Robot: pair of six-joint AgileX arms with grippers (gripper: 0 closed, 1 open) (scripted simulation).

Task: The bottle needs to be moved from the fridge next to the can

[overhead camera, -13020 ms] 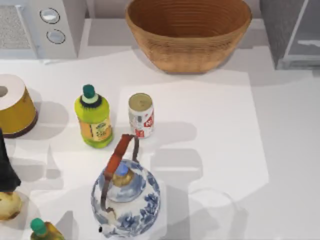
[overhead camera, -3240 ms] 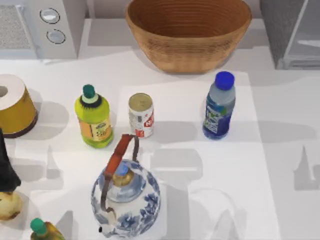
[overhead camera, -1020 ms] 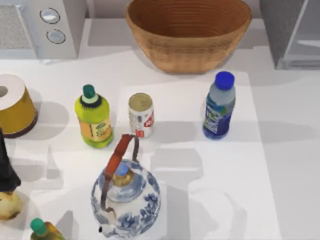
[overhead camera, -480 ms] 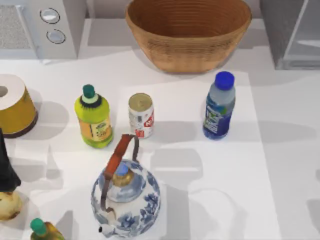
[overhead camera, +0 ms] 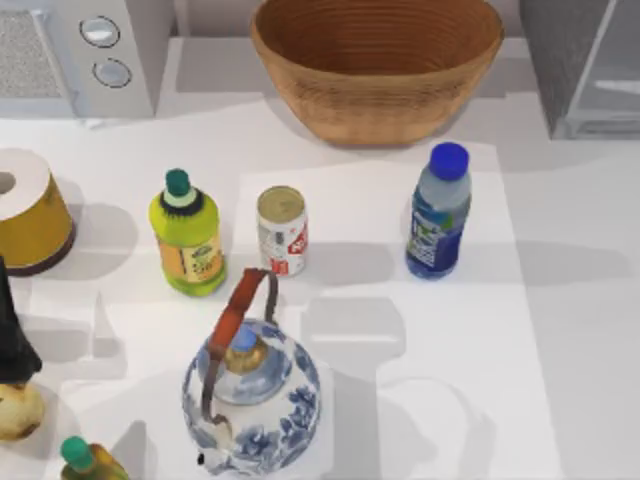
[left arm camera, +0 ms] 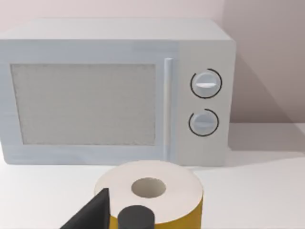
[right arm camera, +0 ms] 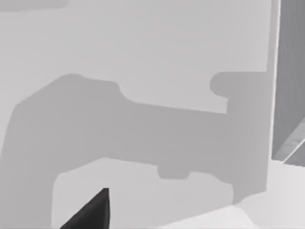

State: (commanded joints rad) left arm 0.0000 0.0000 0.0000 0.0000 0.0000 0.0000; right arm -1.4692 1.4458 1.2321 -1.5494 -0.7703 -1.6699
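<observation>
You see the clear blue-capped plastic water bottle [overhead camera: 438, 213] upright on the white surface [overhead camera: 560, 330], well right of the gold-topped tin can [overhead camera: 282, 231]. Tool states: you cannot tell.

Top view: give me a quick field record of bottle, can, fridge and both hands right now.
bottle: upright on the table, blue cap up, free of any hand
can: upright, left of the bottle, a clear gap between them
fridge: back right corner
between bottle and can: bare table
left hand: dark finger near the yellow roll
right hand: dark finger above bare table
</observation>
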